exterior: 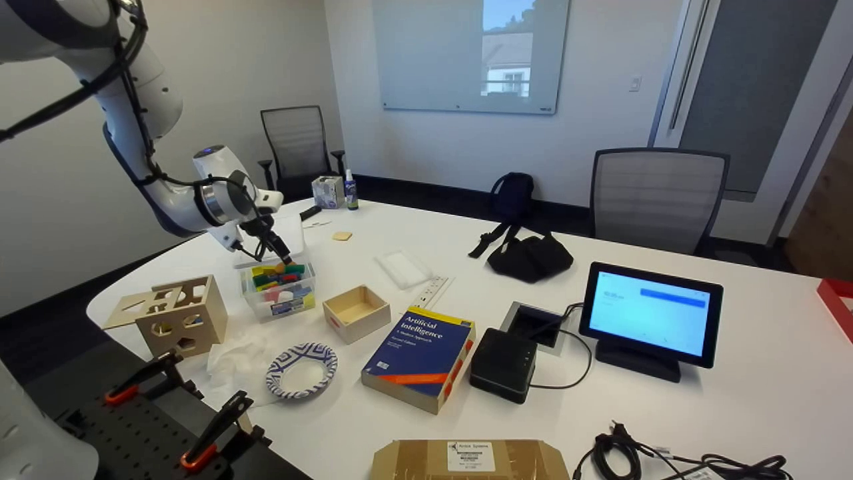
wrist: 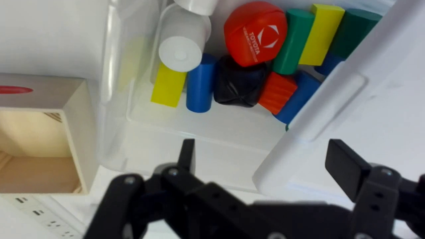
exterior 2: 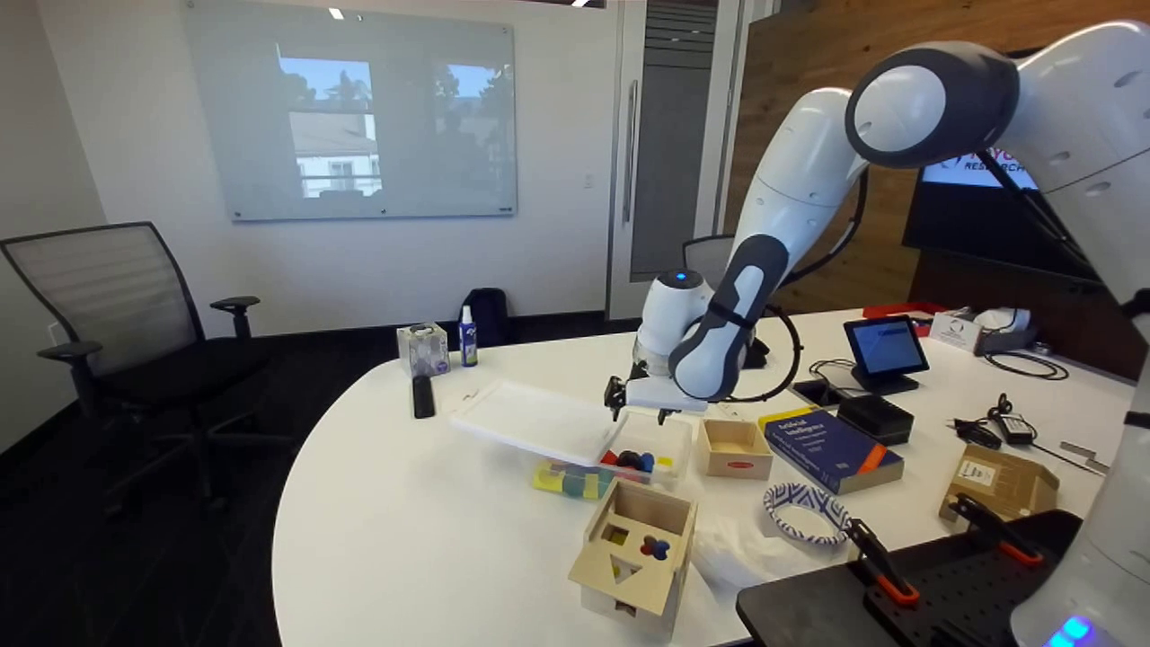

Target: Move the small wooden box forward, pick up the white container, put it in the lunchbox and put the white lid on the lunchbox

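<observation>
Several blocks [wrist: 200, 88] crowded the wrist view's upper middle, the white lid [wrist: 382, 109] overlapping some at right. Fingers [wrist: 347, 169] gaped wide, holding nothing.

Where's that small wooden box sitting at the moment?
In an exterior view, the small wooden box sits on the white table, just left of the thick blue book, beyond and to the right of the blue-patterned bowl.
</observation>
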Robot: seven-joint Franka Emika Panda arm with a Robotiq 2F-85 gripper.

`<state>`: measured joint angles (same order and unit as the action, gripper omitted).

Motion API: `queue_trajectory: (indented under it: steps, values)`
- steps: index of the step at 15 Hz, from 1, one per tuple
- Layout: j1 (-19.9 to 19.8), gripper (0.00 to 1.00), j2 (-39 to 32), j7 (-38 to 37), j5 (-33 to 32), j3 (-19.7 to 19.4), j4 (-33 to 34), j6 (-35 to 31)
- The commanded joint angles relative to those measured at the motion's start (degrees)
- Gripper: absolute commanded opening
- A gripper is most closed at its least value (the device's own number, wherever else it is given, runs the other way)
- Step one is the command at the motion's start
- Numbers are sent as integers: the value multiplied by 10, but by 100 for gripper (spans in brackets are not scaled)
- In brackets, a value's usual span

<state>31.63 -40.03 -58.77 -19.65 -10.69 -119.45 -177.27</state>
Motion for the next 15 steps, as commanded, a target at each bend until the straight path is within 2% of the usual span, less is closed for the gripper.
queue_trajectory:
  steps: [1, 3, 4, 6, 8, 10, 12, 15]
  values:
    - [-85, 100, 3, 149, 50, 68, -52, -138]
    - [-183, 100, -7, 237, 58, 161, -67, -188]
    - [-229, 100, -18, 201, -28, 193, -67, -204]
    - [-324, 100, -45, 207, -111, 274, -64, -214]
    - [-414, 100, -70, 213, -182, 344, -57, -183]
    - [-460, 100, -89, 204, -216, 378, -51, -162]
    - [-488, 100, -103, 199, -231, 397, -44, -144]
    - [-502, 100, -120, 192, -226, 412, -25, -114]
